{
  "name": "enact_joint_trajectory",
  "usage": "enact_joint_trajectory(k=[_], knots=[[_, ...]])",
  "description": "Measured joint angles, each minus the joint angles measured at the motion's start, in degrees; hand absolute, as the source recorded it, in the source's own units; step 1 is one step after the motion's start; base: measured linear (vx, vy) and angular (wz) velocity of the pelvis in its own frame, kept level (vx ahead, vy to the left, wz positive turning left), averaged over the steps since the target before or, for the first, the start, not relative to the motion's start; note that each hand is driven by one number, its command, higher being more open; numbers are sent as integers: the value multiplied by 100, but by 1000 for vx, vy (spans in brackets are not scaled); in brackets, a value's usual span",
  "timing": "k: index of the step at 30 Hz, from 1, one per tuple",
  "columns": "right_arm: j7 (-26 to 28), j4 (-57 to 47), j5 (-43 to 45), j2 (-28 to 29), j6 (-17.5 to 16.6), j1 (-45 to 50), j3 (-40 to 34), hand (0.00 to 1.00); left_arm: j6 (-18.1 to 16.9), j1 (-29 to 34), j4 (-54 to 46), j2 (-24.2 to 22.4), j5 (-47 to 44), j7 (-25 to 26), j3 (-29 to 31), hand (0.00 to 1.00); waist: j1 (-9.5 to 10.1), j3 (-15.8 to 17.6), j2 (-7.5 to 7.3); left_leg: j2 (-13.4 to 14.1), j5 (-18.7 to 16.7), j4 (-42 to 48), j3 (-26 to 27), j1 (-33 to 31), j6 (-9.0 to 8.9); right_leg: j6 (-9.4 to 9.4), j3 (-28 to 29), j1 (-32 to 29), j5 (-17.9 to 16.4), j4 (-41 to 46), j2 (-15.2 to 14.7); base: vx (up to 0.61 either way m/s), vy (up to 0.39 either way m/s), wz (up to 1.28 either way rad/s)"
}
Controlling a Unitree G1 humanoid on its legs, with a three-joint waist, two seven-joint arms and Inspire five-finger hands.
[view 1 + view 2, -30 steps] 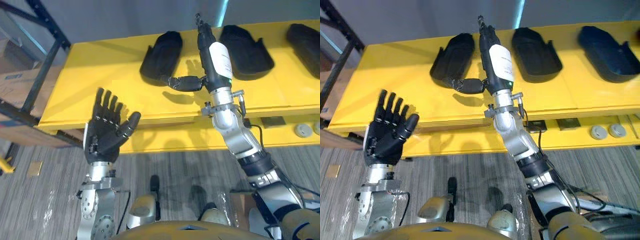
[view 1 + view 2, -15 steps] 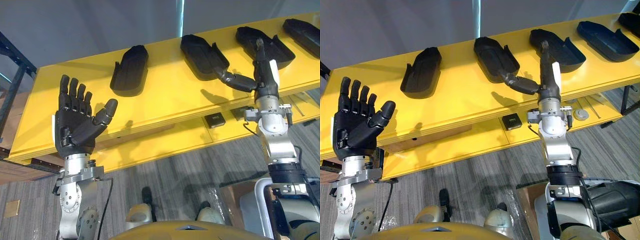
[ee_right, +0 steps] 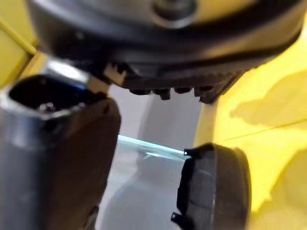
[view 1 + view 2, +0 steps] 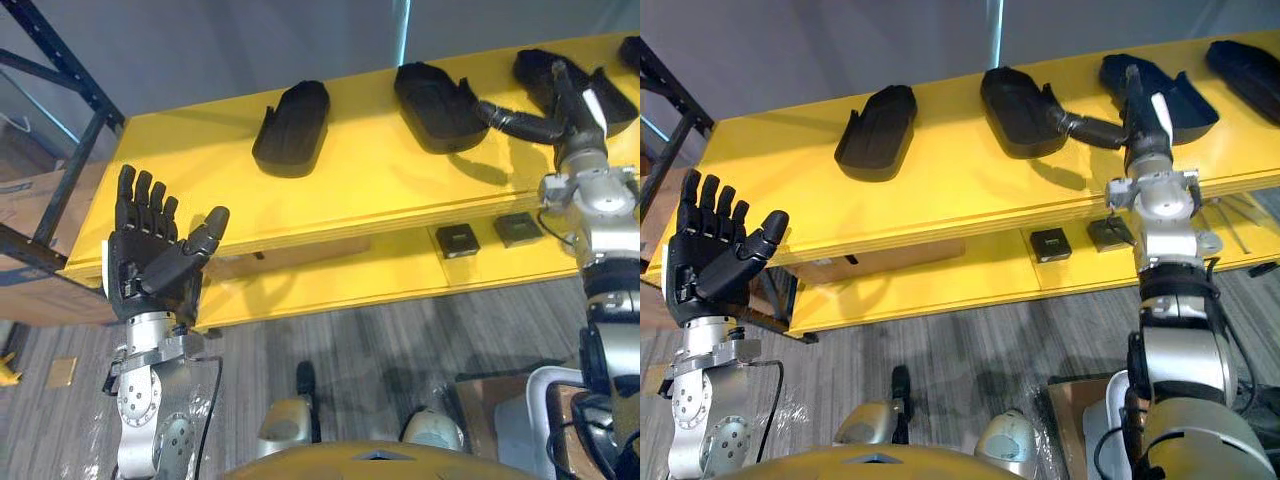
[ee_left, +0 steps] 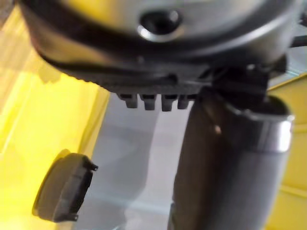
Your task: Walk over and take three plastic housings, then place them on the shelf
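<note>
Along the yellow bench (image 4: pixel 370 185): a row of black housings, both hands open and empty.
Lower left, the left hand (image 4: pixel 150 270) is raised before the bench edge, fingers straight and spread. Upper centre lies the left housing (image 4: pixel 292 128), then the middle housing (image 4: pixel 437 93). Upper right, the right hand (image 4: pixel 575 125) stands straight-fingered in front of the right housing (image 4: pixel 1192 100), thumb stretched toward the middle housing; whether it touches cannot be told.

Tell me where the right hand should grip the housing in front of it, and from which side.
Probably across its narrow width, mid-length: the housing is a long, shallow shell lying open side up, so its raised side walls give thumb and fingers opposing faces. Come from above on the near side, where the open right hand hangs.
</note>
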Motion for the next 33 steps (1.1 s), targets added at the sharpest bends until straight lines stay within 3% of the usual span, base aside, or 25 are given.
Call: enact_joint_trajectory(k=[13, 26, 33], knots=[[1170, 904, 340, 0, 48, -734, 291, 100, -34, -184, 120, -2, -179, -153, 170, 100, 76, 370, -26, -143, 131, 22, 9, -88, 6, -26, 155, -440, -479, 877, -346, 22, -59, 2], [1534, 1094, 648, -3, 62, -988, 296, 100, -34, -211, 417, -2, -219, -161, -65, 100, 91, 471, 31, -133, 115, 48, 50, -81, -26, -51, 221, -515, -547, 975, -379, -6, -9, -2], [1581, 594, 785, -3, 142, -297, -60, 100, -33, -213, 411, -1, -215, -172, -58, 100, 67, 471, 24, -118, 80, -3, -9, 79, -30, 36, 14, -119, -437, 633, -310, 18, 11, 7]])
